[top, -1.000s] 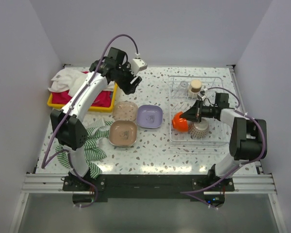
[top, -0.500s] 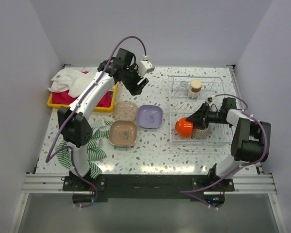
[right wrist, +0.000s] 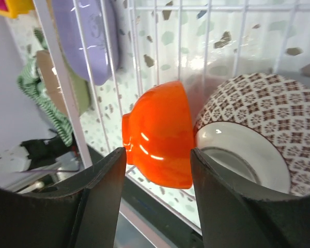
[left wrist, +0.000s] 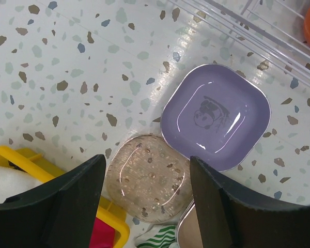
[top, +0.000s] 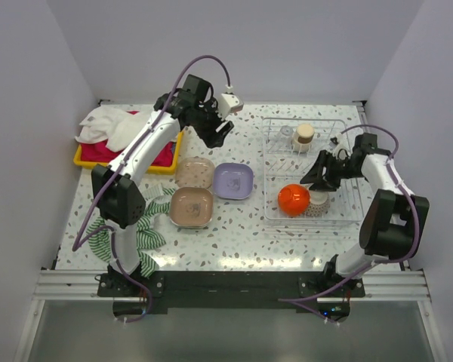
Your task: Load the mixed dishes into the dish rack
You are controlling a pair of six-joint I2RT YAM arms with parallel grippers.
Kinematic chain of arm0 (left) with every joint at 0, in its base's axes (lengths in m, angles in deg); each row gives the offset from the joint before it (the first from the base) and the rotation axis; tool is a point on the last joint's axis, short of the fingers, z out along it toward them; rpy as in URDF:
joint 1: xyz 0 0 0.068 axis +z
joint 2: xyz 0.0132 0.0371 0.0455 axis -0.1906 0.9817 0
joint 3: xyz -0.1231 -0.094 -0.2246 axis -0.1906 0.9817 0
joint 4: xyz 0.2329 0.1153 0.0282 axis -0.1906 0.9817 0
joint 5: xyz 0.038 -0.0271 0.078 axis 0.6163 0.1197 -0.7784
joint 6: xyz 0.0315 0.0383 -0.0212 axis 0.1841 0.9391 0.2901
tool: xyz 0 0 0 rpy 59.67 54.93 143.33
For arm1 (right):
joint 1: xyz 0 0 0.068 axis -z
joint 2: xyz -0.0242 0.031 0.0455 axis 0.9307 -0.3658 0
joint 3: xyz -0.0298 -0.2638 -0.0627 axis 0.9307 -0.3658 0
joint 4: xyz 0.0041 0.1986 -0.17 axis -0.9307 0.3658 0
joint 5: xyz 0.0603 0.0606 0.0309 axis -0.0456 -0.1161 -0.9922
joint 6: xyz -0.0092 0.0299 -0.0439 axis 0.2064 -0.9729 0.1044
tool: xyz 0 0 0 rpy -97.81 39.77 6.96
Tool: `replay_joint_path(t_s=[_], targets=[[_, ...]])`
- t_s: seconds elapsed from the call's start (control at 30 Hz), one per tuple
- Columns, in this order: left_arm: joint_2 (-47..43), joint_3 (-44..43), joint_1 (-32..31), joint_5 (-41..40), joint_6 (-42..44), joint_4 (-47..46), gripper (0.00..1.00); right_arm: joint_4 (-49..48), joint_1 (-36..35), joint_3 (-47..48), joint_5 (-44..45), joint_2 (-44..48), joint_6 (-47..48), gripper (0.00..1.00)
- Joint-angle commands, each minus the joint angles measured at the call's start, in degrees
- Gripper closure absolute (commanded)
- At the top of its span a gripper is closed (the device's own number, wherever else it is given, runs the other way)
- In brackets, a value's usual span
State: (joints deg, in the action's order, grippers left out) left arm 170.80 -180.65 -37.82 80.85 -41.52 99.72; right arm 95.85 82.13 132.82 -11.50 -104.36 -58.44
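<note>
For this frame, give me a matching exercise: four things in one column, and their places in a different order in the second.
Things:
1. orange bowl
2. lilac plate
3. cup
4. striped cloth

Places:
A. far end of the rack
B. on the table, left of the rack, beside the tan plates
C. near end of the rack, next to the patterned bowl
D. near left corner of the table

Pairs: 1-C, 2-B, 3-A, 4-D
</note>
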Motion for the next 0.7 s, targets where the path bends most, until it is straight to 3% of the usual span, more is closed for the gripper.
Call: replay_joint_path(t_s=[0.0,0.43,0.67], targets=[[-0.4,-1.8,-0.3,1.9,0.4,-1.1,0.30,5.7,0.3,4.1,9.3,2.1,4.2,0.43],[-1.4,-1.3,-0.3,2.5,0.3,-1.1,0.30,7.6,-0.8,4.8,12.8,9.1,13.4,0.43],[-1.7,-1.5,-0.3,2.4,0.4,-1.1,0.30,8.3,-1.1,3.6,2.8,8.5,14.9,0.49]])
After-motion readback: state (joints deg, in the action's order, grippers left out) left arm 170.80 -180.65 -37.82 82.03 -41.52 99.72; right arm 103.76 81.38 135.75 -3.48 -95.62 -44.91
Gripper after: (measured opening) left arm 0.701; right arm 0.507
